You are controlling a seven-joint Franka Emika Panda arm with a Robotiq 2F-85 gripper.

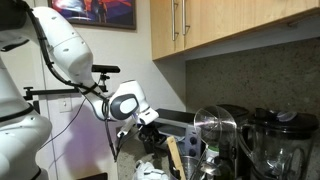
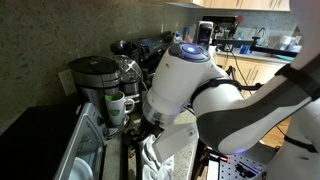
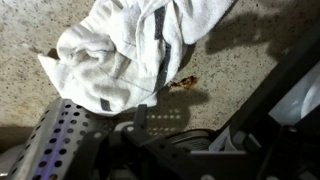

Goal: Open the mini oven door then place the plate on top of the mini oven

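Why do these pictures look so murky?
In an exterior view the cabinets are lit, the space beneath dim, with glare on a blender jar; in an exterior view the arm looms close and soft; in the wrist view the towel is bright, the lower edge dark and blurred.

My arm (image 1: pixel 62 42) is made of fat, round white shells, with black bands where they join. A small blue light (image 2: pixel 189 47) glows on top of one shell. My wrist (image 1: pixel 123 103) is a white round knob with a dark ring.
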